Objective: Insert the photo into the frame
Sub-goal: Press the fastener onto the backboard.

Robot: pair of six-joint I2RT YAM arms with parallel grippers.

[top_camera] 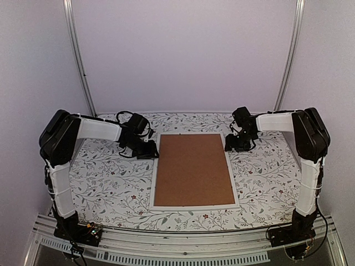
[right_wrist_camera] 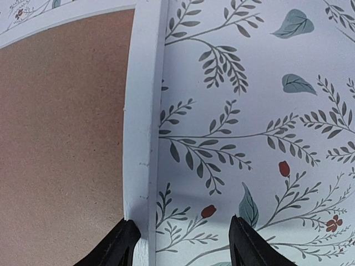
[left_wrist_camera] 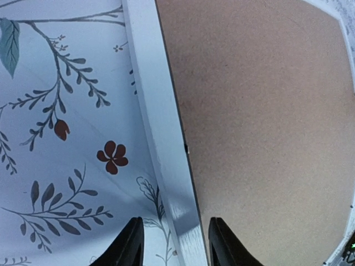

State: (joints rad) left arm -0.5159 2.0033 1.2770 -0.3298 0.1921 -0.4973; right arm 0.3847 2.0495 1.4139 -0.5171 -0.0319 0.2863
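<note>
Frame (top_camera: 194,206) lies flat in the middle of the table, long sides running away from me, with a brown board (top_camera: 193,169) filling it inside the narrow white border. The photo I cannot see in any view.

My left gripper (top_camera: 152,151) is down at the frame's left side, toward the far end. In the wrist view its jaws (left_wrist_camera: 175,220) stand apart and straddle the white border: one finger over the cloth (left_wrist_camera: 66,183), the other at the board's (left_wrist_camera: 266,138) edge. A gap shows on the cloth side, so it grips nothing. My right gripper (top_camera: 236,145) sits at the right side, also toward the far end. Its jaws (right_wrist_camera: 181,220) are wide apart, one finger at the border (right_wrist_camera: 141,138), the other well out over the cloth (right_wrist_camera: 249,122); it holds nothing.

The cloth (top_camera: 111,177) is white with grey sprigs, teal leaves and small red flowers, and it covers the whole tabletop. Plain pale walls (top_camera: 183,55) close in the back and both sides, with a metal post (top_camera: 77,55) at the back left corner and another (top_camera: 291,55) at the back right.

The frame's far edge lies near the back of the table and its near edge close to the slotted rail (top_camera: 177,244) that carries my bases. Cloth lies bare in wide strips left and right of the frame, between it and my arms.
</note>
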